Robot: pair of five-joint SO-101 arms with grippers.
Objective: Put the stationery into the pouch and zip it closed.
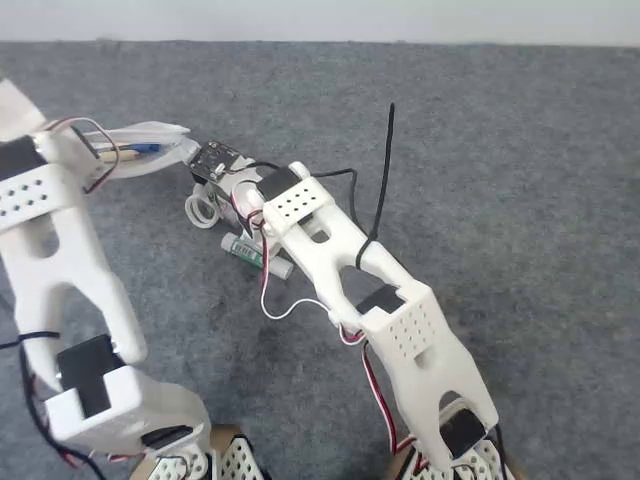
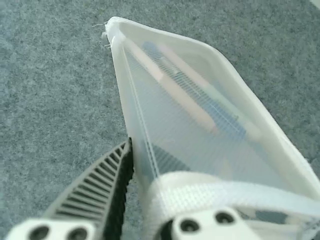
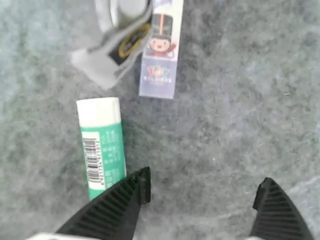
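Our left hand [image 2: 150,192] clamps the translucent white mesh pouch [image 1: 150,140], upper left of the high view. The right hand [image 3: 205,182] gapes just beside the green-and-white glue stick [image 3: 102,147], left of centre; we should straddle its barrel squarely before pinching.

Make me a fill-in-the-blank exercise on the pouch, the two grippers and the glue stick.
1. The left gripper is ___ on the pouch.
2. The right gripper hangs ___ over the grey carpet.
3. The glue stick lying beside it has a white and ___ label.

Missing words: shut; open; green.
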